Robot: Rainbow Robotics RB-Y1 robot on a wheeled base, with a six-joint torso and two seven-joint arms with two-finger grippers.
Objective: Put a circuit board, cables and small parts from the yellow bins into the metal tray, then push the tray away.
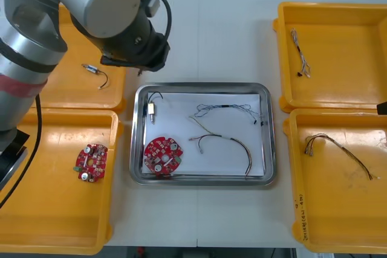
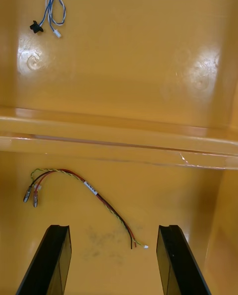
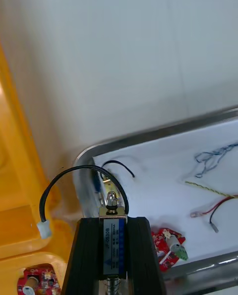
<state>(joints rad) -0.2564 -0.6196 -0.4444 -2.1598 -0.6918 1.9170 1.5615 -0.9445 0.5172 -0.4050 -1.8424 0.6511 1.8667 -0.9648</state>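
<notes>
Tray (image 1: 271, 149): middle of the table (image 1: 211, 40), between the left and right bins, white inside.
Left gripper (image 3: 113, 220): raised by the tray's far left corner, on the side of the far left bin (image 1: 66, 89); fingers (image 3: 89, 255) clamped on a small metal part (image 3: 113, 240).
Held part: upright between the fingers, its top poking out above the tips. A black lead (image 3: 82, 171) loops off it and ends in a white plug (image 3: 44, 230), hanging loose.
Circuit board (image 1: 163, 155): flat in the tray, near left corner.
Second metal part (image 1: 151, 109): in the tray, far left corner, with a short black wire curling off it.
Blue and white cable (image 1: 227, 110): in the tray, far right area.
Red and yellow cable (image 1: 221, 142): in the tray, just near of the blue and white one, curving to the near right corner.
Right gripper (image 2: 113, 255): over the near right bin (image 1: 290, 173), fingers spread wide, nothing between them.
Spare red and yellow cable (image 2: 94, 190): on that bin's floor, untouched, thin end close to the gap between the fingers.
Far right bin (image 1: 281, 58): holds a spare blue and white cable (image 1: 300, 52).
Far left bin: holds a third metal part (image 1: 95, 72) with a black wire.
Near left bin (image 1: 54, 209): holds a spare board (image 1: 91, 162).
</notes>
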